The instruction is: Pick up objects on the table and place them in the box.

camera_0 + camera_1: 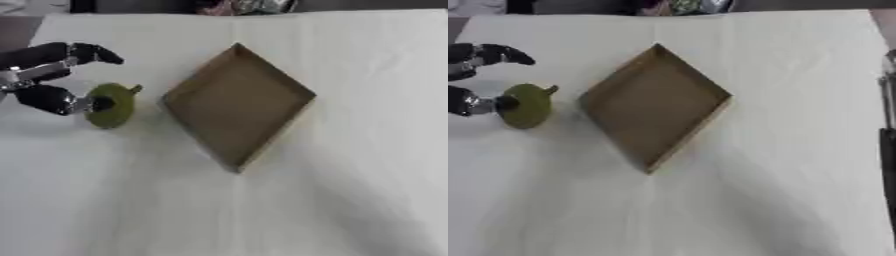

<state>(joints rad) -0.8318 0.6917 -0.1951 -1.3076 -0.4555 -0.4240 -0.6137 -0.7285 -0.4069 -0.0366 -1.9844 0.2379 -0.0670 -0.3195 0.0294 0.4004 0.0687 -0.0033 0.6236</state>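
green stemmed fruit (111, 105): 1 | shallow brown box (238, 104): 1 | robot hand (54, 80): 2

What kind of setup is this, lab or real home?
Probably a lab or data-collection tabletop, not a home: a table under a plain white cloth, one shallow cardboard box, and a single green pear-like object at the left hand. The surroundings barely show.

olive-green fruit (111, 106) (left of brown box (236, 107))
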